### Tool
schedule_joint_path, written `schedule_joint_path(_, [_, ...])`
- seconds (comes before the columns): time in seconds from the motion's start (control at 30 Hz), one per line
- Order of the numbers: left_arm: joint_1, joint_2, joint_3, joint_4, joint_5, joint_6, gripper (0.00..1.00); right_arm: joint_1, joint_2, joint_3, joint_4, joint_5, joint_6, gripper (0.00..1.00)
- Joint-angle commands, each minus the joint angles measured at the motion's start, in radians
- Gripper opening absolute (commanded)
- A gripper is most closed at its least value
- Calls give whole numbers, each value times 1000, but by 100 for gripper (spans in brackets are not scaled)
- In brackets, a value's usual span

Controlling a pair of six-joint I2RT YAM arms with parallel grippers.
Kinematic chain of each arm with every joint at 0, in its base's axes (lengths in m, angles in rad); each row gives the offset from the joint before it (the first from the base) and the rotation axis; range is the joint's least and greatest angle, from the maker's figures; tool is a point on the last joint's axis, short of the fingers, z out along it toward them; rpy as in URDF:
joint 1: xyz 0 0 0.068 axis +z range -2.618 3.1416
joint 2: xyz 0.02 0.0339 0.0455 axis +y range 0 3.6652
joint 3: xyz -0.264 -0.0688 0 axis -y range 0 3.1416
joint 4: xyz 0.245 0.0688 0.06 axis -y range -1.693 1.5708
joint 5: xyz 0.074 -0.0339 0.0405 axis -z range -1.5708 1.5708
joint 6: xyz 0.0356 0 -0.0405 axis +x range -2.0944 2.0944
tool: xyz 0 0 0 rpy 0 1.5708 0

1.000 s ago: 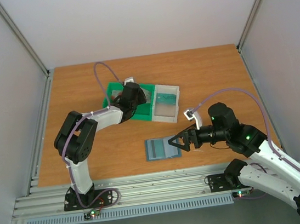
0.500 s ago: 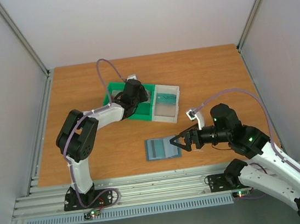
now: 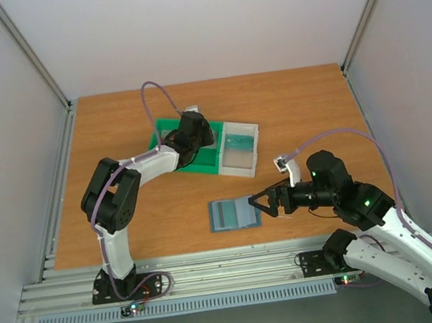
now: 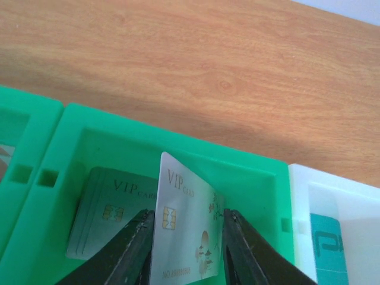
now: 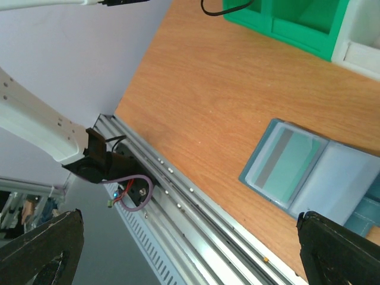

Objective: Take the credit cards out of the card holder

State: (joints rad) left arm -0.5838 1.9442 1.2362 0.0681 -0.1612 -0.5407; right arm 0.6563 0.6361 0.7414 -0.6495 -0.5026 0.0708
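Left pincer (image 4: 189,215) reaches into a compartment of the green plastic bin tray (image 4: 249,172), its two black fingers (image 4: 133,255) partway apart. A white plastic card (image 4: 187,243) stands tilted in the gap and fills it edge to edge. Whether the fingers press on those edges I cannot tell. Its face reads "VIP CARD" above a gold chip, with "NO" and digits too small to read along the bottom.

Just left of this pincer a grey-green plastic card (image 4: 107,208), also marked "VIP CARD" with a chip, rests in the same compartment, its right edge hidden behind the white one. Room is tight, with green walls close ahead and to the left. To the right, past a divider, the white half of the tray (image 4: 350,196) holds a teal plastic card (image 4: 326,243) showing a large dark teal "P". Beyond the tray's far rim lies the bare orange-brown wooden table (image 4: 208,71).

Right pincer (image 3: 260,205) is spread wide and grips nothing. It sits at the near edge of the dark teal bifold card holder (image 5: 309,172), which lies open flat on the table, well apart from the tray. The half farther from the pincer shows a pale green panel with a grey stripe. Open wood lies ahead of the holder. The ribbed aluminium rail (image 5: 196,196) bounds the table to this pincer's left.
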Motion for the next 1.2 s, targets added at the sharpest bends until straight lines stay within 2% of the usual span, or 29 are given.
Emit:
schedule_joint_path(0.0, [3, 9, 61, -15, -4, 36, 34, -1, -16, 55, -41, 69, -22, 98])
schedule_joint_path(0.3, [3, -14, 100, -63, -31, 57, 50, -2, -19, 84, -82, 104, -31, 98])
schedule_joint_path(0.6, [3, -89, 107, -156, -11, 59, 61, -2, -38, 77, -88, 123, -9, 98])
schedule_joint_path(0.83, [3, -200, 108, -301, 89, 77, 68, -2, 10, 83, -138, 193, 28, 99])
schedule_joint_path(0.97, [2, -280, 80, -415, 154, 71, 68, -2, 53, 84, -168, 245, 67, 98])
schedule_joint_path(1.07, [3, -345, 49, -507, 241, 82, 67, -1, 105, 81, -173, 234, 86, 98])
schedule_joint_path(1.17, [3, -427, -39, -530, 299, 70, 66, -1, 168, 76, -157, 191, 93, 98])
